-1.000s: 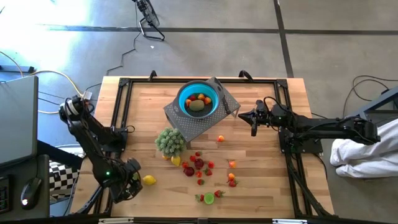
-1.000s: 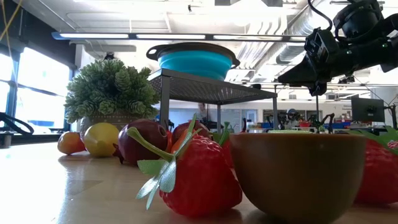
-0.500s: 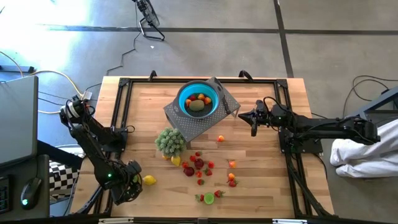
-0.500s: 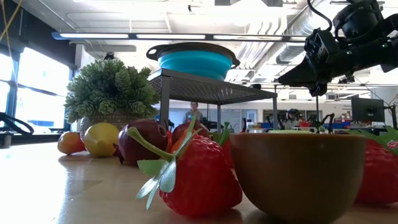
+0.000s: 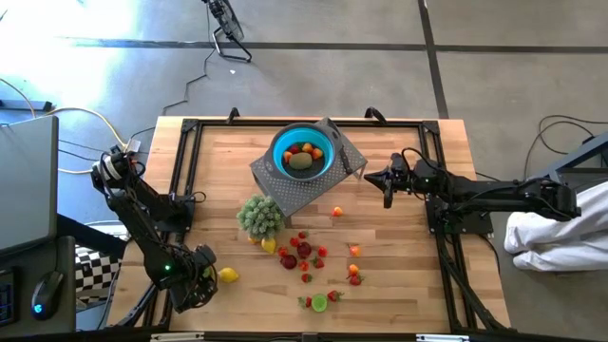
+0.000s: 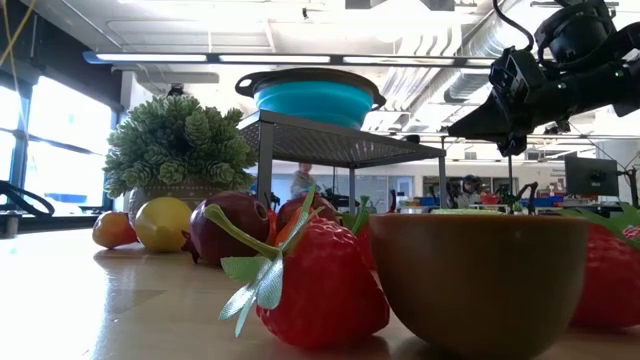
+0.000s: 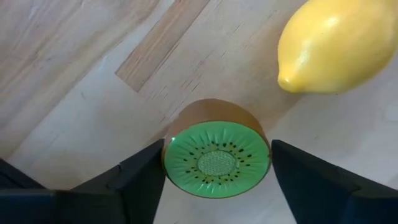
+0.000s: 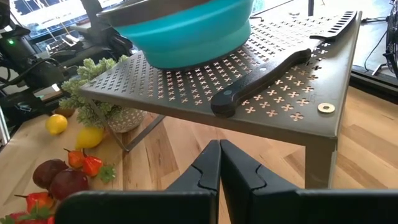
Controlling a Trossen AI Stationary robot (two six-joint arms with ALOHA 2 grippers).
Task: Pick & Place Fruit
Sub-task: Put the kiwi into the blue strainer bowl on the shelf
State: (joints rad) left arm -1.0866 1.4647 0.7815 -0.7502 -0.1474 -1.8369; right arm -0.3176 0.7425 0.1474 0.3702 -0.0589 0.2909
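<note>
no readable text, labels or signs

1 bowl [image 5: 304, 149], 1 plant [image 5: 259, 216], 2 lemons [image 5: 228, 275].

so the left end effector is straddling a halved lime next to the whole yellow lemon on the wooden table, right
Not quite: it is a halved kiwi, brown-skinned with a green, black-seeded cut face, not a lime. The left wrist view shows it between the fingers of the left end effector, which stand either side of it, with the whole yellow lemon close by on the wooden table.

Lemon [image 7: 339, 43] cut off by the left wrist view's edge
</note>
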